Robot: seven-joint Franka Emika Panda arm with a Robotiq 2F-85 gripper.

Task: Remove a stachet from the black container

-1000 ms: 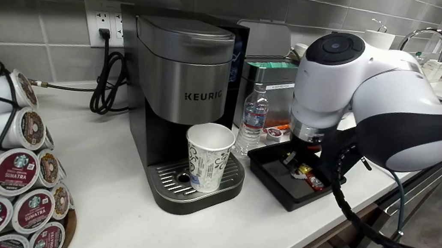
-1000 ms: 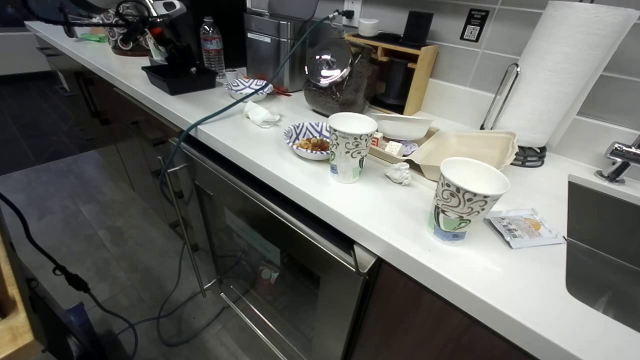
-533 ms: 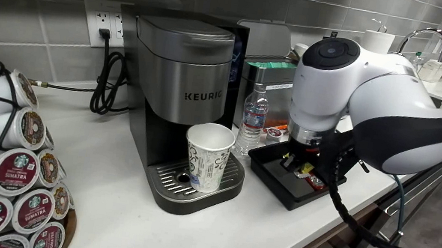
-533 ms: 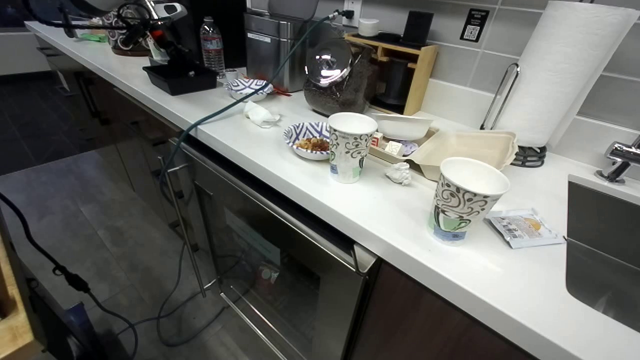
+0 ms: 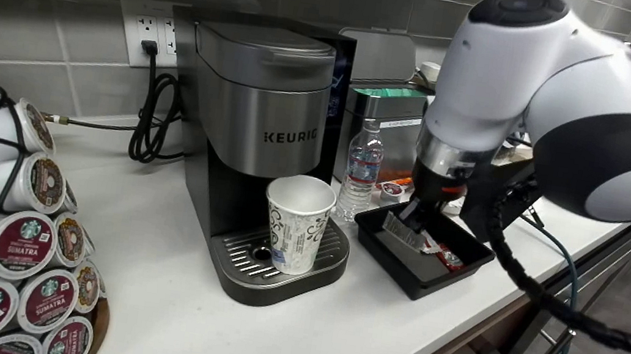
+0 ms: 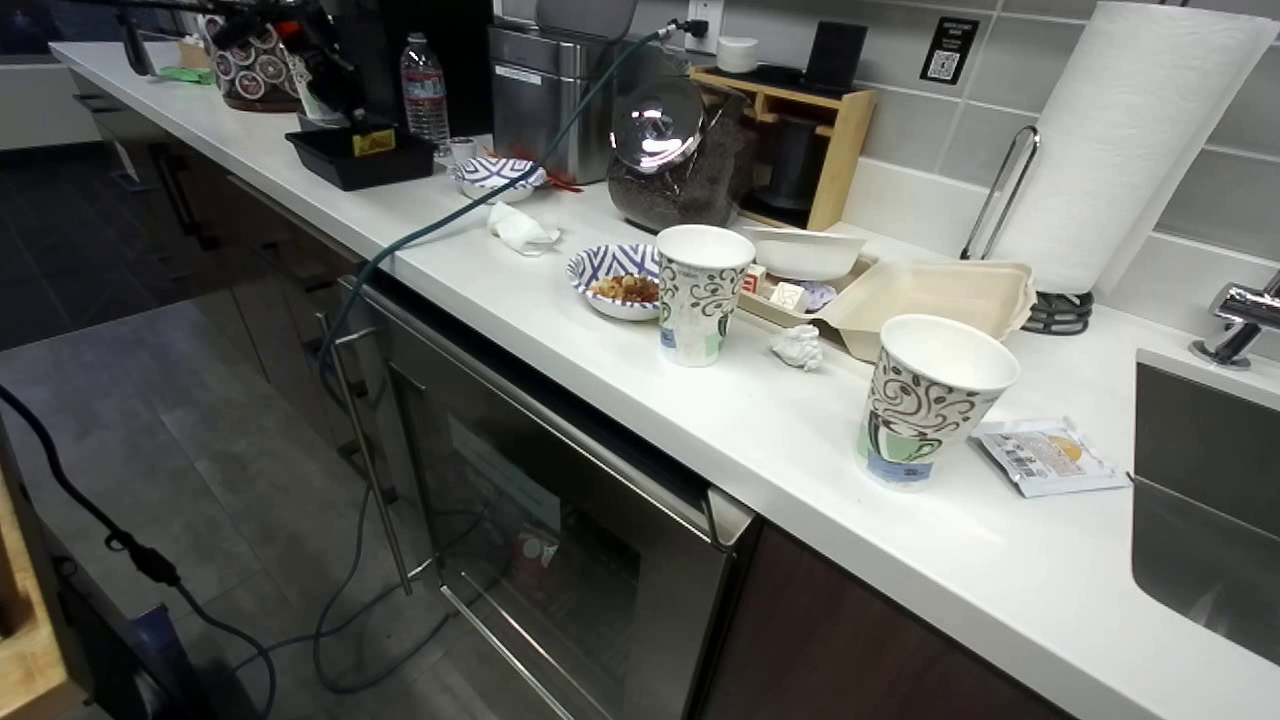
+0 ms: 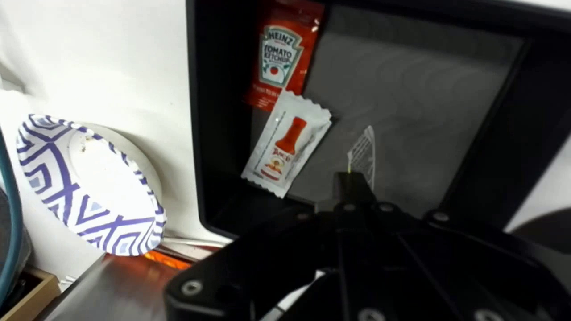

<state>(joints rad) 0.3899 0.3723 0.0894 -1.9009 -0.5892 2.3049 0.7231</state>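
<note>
Wrist view puts the gripper (image 7: 352, 185) nearest, clamped on a small sachet (image 7: 363, 156), yellow on one face, that is seen almost edge-on past the gripper's tips. Directly beneath the gripper sits the black tray (image 7: 428, 116), with the sachet over its floor; whether it clears the rim cannot be told. Inside the tray, to the gripper's left in the wrist view, a white packet (image 7: 285, 145) with red print overlaps one end of a ketchup packet (image 7: 279, 58). Outside the tray, on that same side of the gripper, sits a blue-patterned bowl (image 7: 91, 185). In an exterior view, a water bottle (image 5: 360, 174) stands upright near the gripper. Farther from the gripper is the coffee machine (image 5: 261, 145), a paper cup (image 5: 298, 224) upright on its base, and well apart from the gripper, a pile of coffee pods (image 5: 25, 246).
</note>
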